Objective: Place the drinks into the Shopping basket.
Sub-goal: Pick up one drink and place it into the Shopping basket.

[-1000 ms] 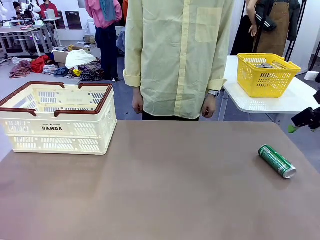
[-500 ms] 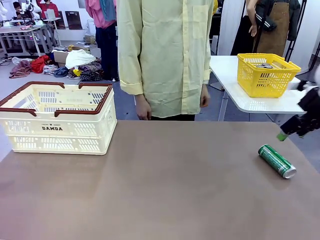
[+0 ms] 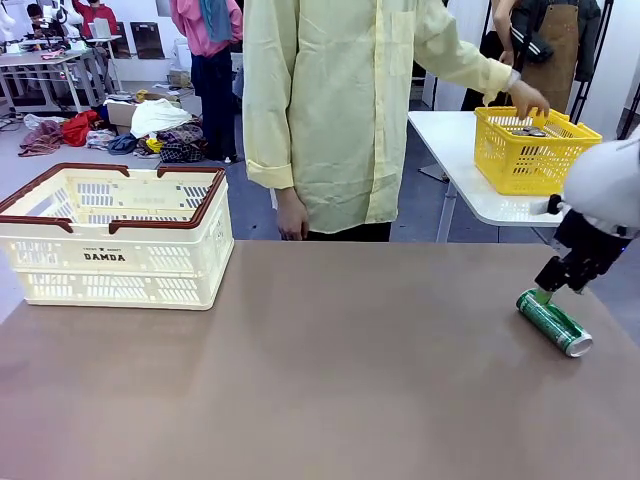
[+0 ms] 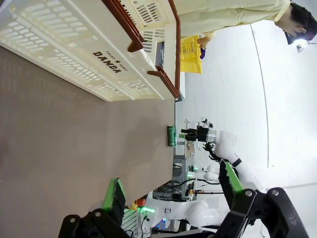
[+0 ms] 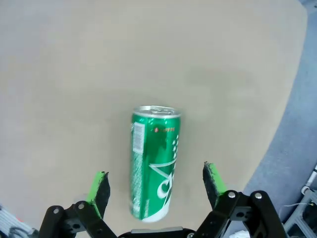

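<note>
Front view: my right claw [image 3: 546,291] hangs just over the far end of the green can [image 3: 553,322], which lies on its side near the right edge of the table [image 3: 330,380], well apart from the Shopping basket [image 3: 110,240] at the left.

Left wrist view: my left claw [image 4: 173,191] gapes empty beside the basket; the can sits far off.

Right wrist view: my right fingers stand spread, straddling the can's near end; its long axis runs straight out between them, so the right arm is nearer.

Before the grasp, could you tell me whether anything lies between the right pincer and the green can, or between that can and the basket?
Nothing visible does. The open right pincer hangs just over the can, and bare table lies between can and basket.
</note>
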